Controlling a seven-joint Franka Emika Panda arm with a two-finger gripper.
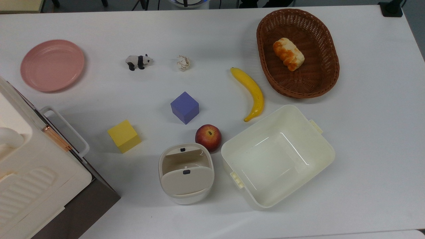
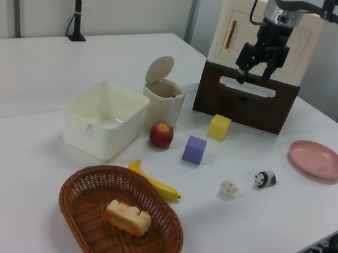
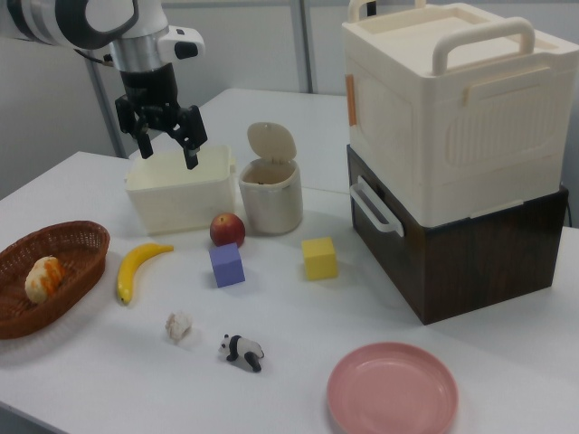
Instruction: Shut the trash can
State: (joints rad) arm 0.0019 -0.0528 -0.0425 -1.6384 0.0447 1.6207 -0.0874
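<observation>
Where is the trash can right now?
In the top view, the trash can stands near the bottom centre, lid up, between the cream tub and yellow cube, just below the apple.

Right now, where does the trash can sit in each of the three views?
Top view: trash can low centre, lid raised.
Left view: trash can upper centre, right of the cream tub.
Right view: trash can centre, right of the tub.
Shared landmark: the red apple beside it.

A robotics lab bench set up for manipulation trials.
Below the gripper (image 3: 166,140), toy props lie on a white table (image 1: 365,139): panda figure (image 1: 138,61), colored cubes (image 1: 184,107), plastic banana (image 1: 251,93); behind it stand partition walls and a stand pole (image 2: 79,2).
</observation>
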